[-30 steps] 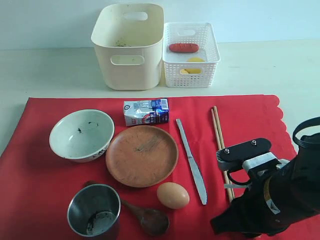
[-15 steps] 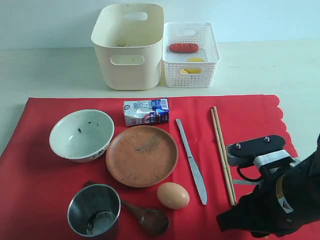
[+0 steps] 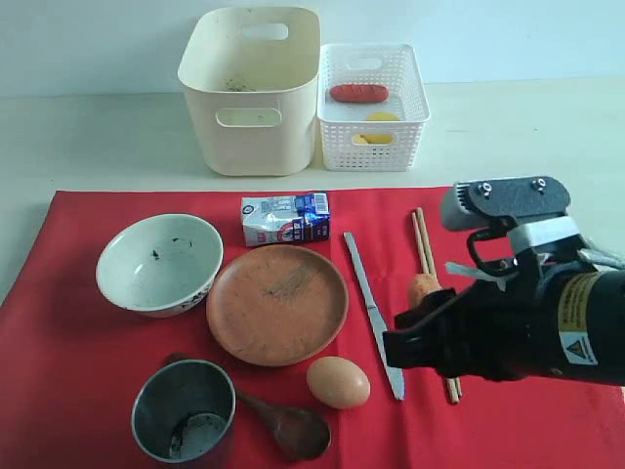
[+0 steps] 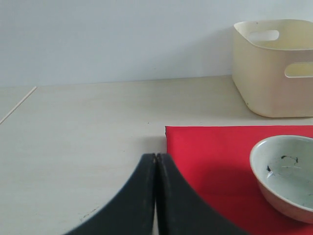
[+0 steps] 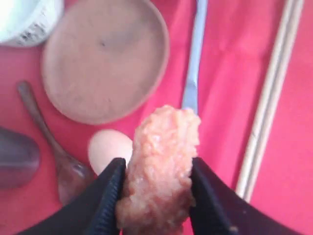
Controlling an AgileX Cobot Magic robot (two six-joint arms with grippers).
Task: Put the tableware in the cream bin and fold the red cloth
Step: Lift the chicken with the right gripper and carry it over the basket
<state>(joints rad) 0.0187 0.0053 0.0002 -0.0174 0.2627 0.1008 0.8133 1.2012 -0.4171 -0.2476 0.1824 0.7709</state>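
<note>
My right gripper (image 5: 156, 196) is shut on a crumbly orange-pink food lump (image 5: 164, 161), held above the red cloth (image 3: 78, 371) between the silver knife (image 3: 371, 311) and the wooden chopsticks (image 3: 422, 234). The speckled bowl (image 3: 159, 262), brown plate (image 3: 277, 303), steel cup (image 3: 184, 410) and dark spoon (image 3: 283, 422) lie on the cloth. The cream bin (image 3: 252, 93) stands behind the cloth. My left gripper (image 4: 156, 156) is shut and empty over the bare table by the cloth's corner, near the bowl (image 4: 288, 176).
An egg (image 3: 338, 381) lies by the knife's tip and a milk carton (image 3: 285, 218) behind the plate. The white perforated basket (image 3: 374, 107) beside the cream bin holds a sausage (image 3: 358, 93) and a lemon (image 3: 379, 119).
My right arm has risen from the front right corner and swung toward the middle. The orange-pink lump now shows in its jaws above the chopsticks.
</note>
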